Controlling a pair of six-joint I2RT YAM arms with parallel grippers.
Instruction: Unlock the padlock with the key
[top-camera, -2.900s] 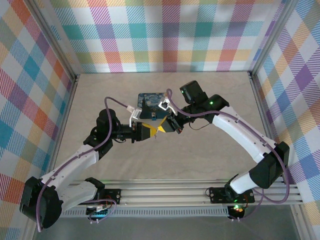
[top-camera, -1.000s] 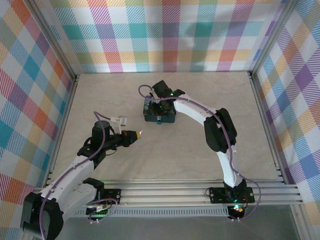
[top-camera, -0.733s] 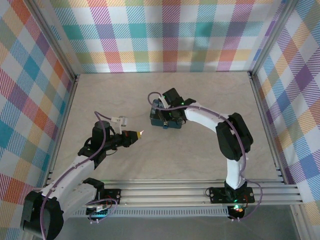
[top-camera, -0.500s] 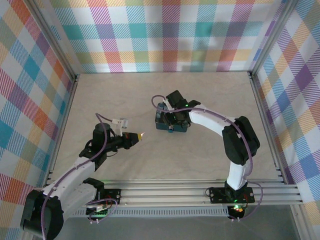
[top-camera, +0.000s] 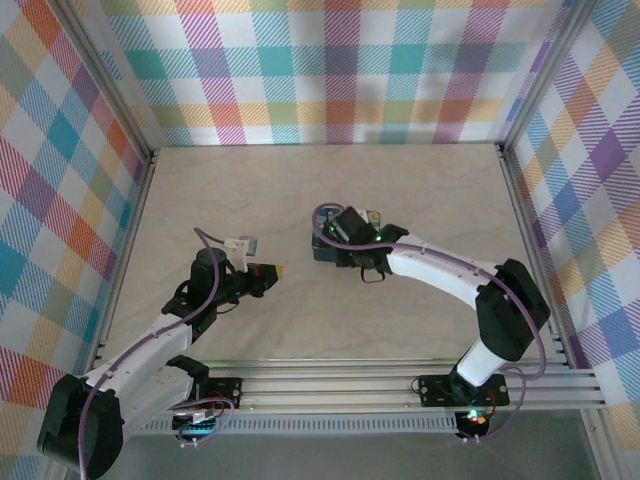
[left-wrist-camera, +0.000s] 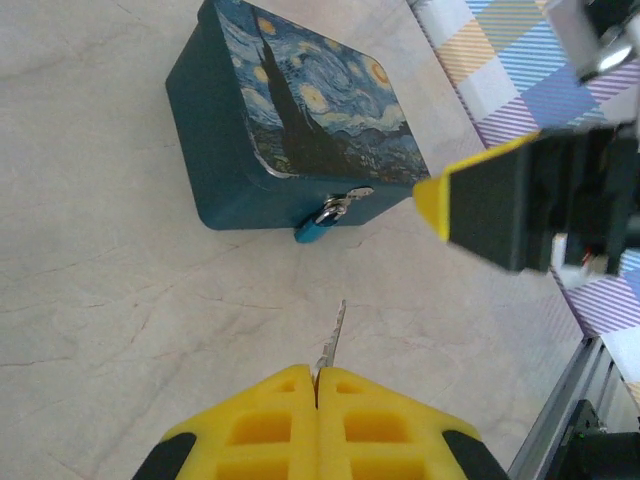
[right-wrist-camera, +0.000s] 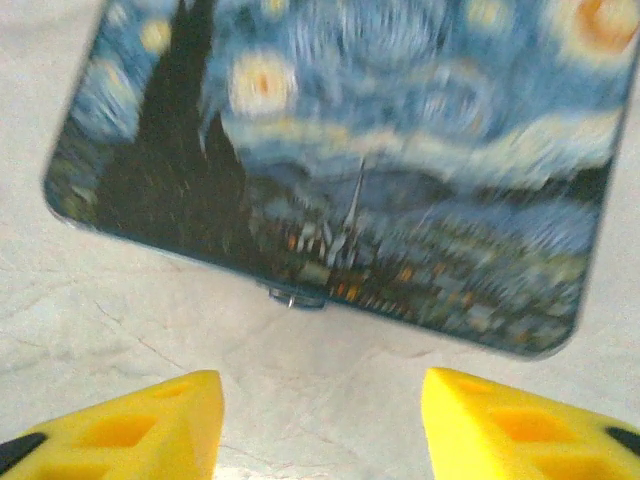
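Though clenched on key (left-wrist-camera: 333, 335) in L gripper (left-wrist-camera: 316, 372), not yet inserted: approach step, prob. Saw padlock (left-wrist-camera: 322, 218) at 12 o'clock from key tip, on box (left-wrist-camera: 300, 110) front, apart. Found R gripper (right-wrist-camera: 322, 392) released over box. Next needed 1 advance, blade aligned w/ keyhole.

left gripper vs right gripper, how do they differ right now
The left gripper is shut on the key; the right gripper is open and empty. The left sits back from the box, key pointing toward the padlock; the right hangs close to it. Both are yellow-tipped.
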